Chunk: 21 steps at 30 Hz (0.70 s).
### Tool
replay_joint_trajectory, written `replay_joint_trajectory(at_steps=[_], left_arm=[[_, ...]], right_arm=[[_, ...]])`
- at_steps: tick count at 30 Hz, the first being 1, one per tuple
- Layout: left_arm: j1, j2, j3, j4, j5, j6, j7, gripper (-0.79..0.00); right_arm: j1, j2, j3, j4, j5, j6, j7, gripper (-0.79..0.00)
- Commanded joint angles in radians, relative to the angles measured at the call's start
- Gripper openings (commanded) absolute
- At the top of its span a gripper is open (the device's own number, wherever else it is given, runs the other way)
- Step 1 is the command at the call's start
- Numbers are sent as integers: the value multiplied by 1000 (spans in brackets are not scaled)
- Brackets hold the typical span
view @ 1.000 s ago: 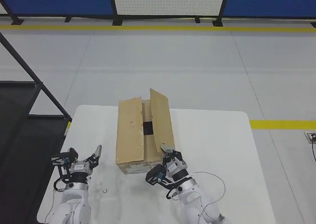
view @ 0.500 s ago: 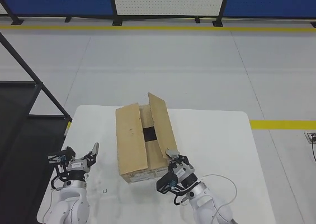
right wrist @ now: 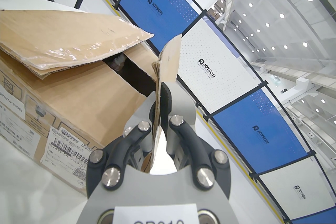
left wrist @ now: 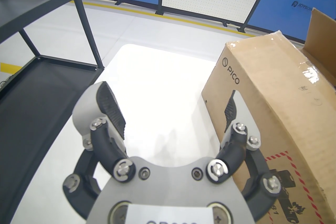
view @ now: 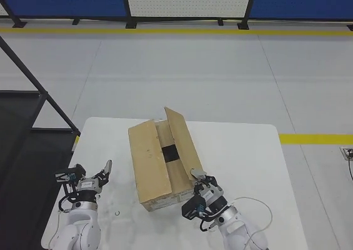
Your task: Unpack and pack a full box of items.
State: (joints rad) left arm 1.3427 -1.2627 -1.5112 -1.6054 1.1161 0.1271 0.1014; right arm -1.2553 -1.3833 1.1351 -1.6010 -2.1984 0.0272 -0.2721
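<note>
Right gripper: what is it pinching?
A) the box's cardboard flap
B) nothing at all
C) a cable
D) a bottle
A: in the right wrist view, the right gripper is shut on the edge of the raised flap of the box.

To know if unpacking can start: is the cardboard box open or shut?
The box is partly open. The right pincer is shut on one raised flap; the other flap lies nearly flat, with a dark gap between them.
</note>
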Motion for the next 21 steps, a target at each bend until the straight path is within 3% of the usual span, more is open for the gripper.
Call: replay_joint_trajectory(at_steps=[1,8,21], left_arm=[[0,0,0,0,0,0,0,0],[1,0,0,0,-1,-1,0,0],[13,2,-23,7,-5,-81,5,0]], right_arm=[[0,0,0,0,0,0,0,-785],[-4,0,-1,-5,9,-7,-4,-785],[-16,25,66,-17,96,-216,-101,-785]])
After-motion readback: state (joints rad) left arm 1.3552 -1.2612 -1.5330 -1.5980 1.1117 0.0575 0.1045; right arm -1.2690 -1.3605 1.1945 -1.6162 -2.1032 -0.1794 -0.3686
